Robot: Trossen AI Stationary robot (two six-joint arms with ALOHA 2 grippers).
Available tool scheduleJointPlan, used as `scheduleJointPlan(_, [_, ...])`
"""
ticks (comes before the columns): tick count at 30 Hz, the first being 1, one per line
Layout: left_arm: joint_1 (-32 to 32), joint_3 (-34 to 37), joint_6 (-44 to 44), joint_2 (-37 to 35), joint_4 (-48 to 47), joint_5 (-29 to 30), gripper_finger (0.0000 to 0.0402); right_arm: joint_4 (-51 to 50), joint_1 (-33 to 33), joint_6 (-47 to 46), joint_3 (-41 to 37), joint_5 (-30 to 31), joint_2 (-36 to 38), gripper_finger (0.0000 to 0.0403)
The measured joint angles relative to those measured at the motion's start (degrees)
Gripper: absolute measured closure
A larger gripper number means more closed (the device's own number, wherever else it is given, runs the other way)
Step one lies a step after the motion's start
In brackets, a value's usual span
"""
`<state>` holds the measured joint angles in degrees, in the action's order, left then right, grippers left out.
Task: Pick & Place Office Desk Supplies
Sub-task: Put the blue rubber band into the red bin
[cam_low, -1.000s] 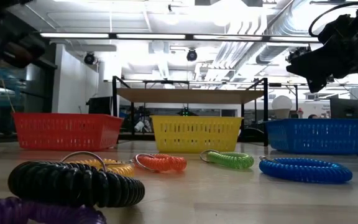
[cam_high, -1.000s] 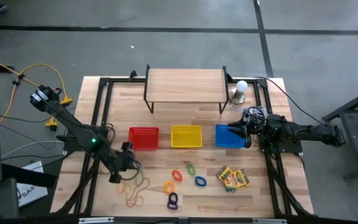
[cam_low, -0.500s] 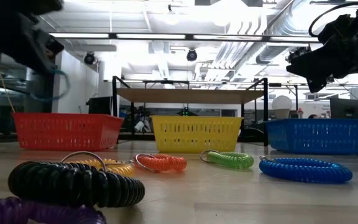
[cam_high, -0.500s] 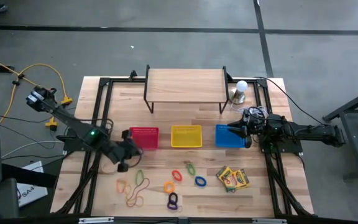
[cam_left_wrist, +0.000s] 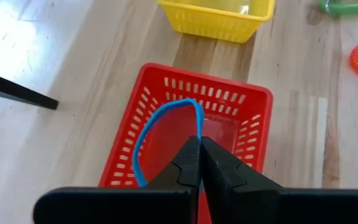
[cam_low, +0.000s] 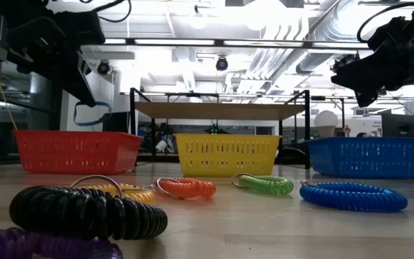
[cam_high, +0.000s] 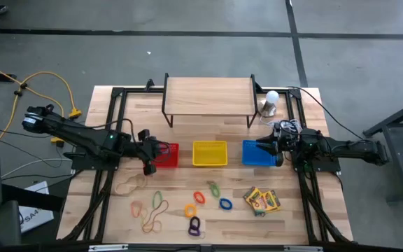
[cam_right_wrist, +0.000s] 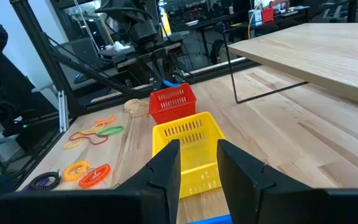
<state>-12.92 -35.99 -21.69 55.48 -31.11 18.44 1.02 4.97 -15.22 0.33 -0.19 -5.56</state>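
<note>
No legible writing on crayon boxes [cam_high: 262, 201]

left gripper [cam_left_wrist: 199, 144] pinching blue band [cam_left_wrist: 164, 126] | over red basket [cam_left_wrist: 253, 134] | yellow basket [cam_left_wrist: 219, 18] beyond

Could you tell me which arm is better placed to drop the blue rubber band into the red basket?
The left. Its gripper, jaws shut, holds the blue rubber band directly above the red basket. The right gripper holds nothing and waits by the blue basket.
</note>
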Motion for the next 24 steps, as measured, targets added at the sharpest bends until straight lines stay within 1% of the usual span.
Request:
scheduleJointPlan(3, [0.8,0.0,0.7,0.0,-0.3,-1.1,0.0401,0.0,0.0,0.0,0.0,0.0,0.0,0.0309])
scheduleJointPlan(8, [0.8,0.0,0.7,0.9,-1.4,-1.1,0.0401,0.0,0.0,0.0,0.0,0.0,0.0,0.0309])
scheduleJointPlan(19, [0.8,0.1,0.5,11.1,-1.8,-1.0,0.0401,0.0,0.0,0.0,0.0,0.0,0.0,0.0309])
scheduleJointPlan(24, [0.8,0.1,0.4,12.6,-1.2,-0.9,0.0401,0.0,0.0,0.0,0.0,0.0,0.0,0.0309])
